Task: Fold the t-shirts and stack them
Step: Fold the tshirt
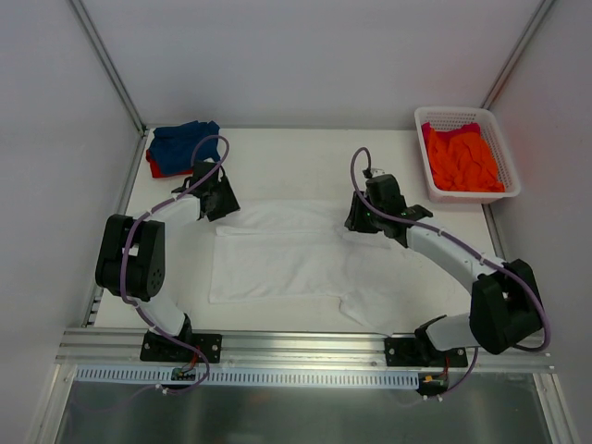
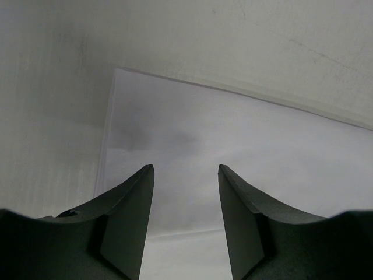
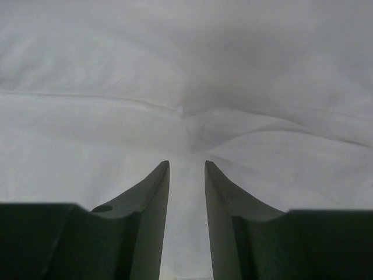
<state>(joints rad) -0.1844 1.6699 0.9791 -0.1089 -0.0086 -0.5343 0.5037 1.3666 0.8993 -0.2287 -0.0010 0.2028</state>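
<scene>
The large white t-shirt (image 1: 277,259) lies spread flat on the white table, with a folded band along its far edge. My left gripper (image 1: 220,205) (image 2: 186,166) sits at the shirt's far left corner, jaws open over a pale surface with nothing between them. My right gripper (image 1: 359,222) (image 3: 186,162) moves above the far right of that edge, jaws narrowly open; white cloth (image 3: 87,70) shows through the gap, with creases meeting just ahead of the fingertips. A blue t-shirt (image 1: 185,143) lies on a red one (image 1: 153,166) at the back left.
A white lattice basket (image 1: 504,153) stands at the back right with the bright orange t-shirt (image 1: 461,159) bunched inside. White walls close in the table at the back and on both sides. The arm bases sit on the metal rail (image 1: 305,347) at the near edge.
</scene>
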